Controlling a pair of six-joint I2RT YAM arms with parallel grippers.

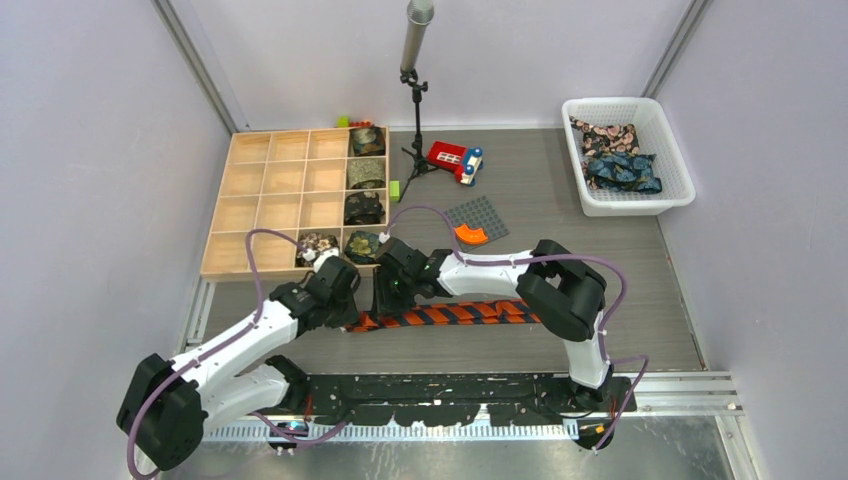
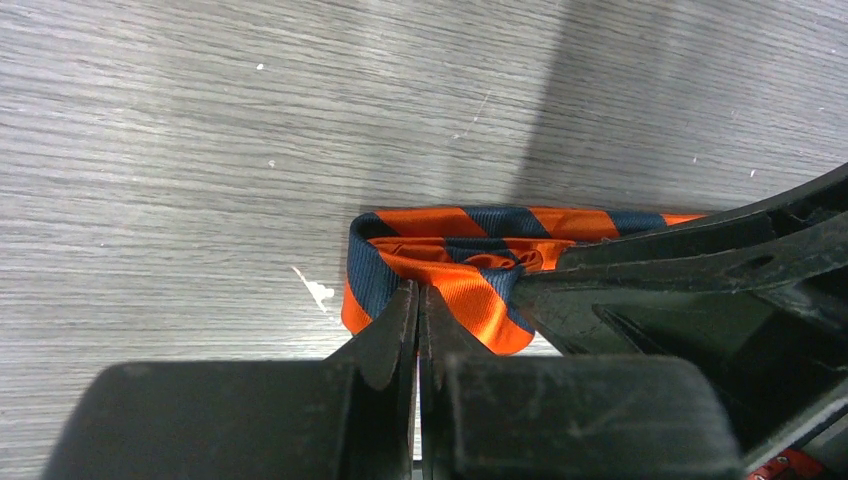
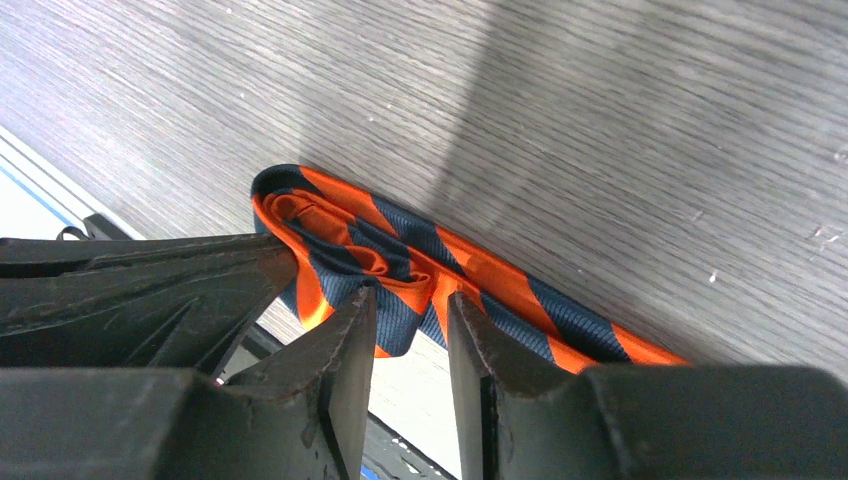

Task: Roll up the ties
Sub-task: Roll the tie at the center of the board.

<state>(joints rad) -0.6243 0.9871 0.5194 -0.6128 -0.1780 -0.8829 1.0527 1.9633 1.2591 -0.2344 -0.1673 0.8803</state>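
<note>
From above, the striped tie [image 1: 455, 313] lies flat across the near bench [image 1: 600, 290], running left to right. Both arms meet over its left end and hide it. The wrist views show that end turned over into a small loose coil.

In the left wrist view the left fingers [image 2: 398, 322] are drawn almost together, their tips against the coil's near edge. They may be nipping a layer of cloth, but the slit is too narrow to tell. In the right wrist view the right fingers [image 3: 350, 340] stand apart, one tip on either side of the coil's folds.

Only the top view shows the rest of the room:
- A wooden tray [image 1: 265, 210] at the far left holds rolled ties [image 1: 366, 175] in its right-hand column and front row.
- A white basket [image 1: 640, 205] at the far right holds loose ties [image 1: 615, 155].
- Between them are a red car [image 1: 455, 158], a grey plate [image 1: 485, 212] and a black stand [image 1: 414, 100].

The bench is grey wood-grain, with pale walls on three sides.
</note>
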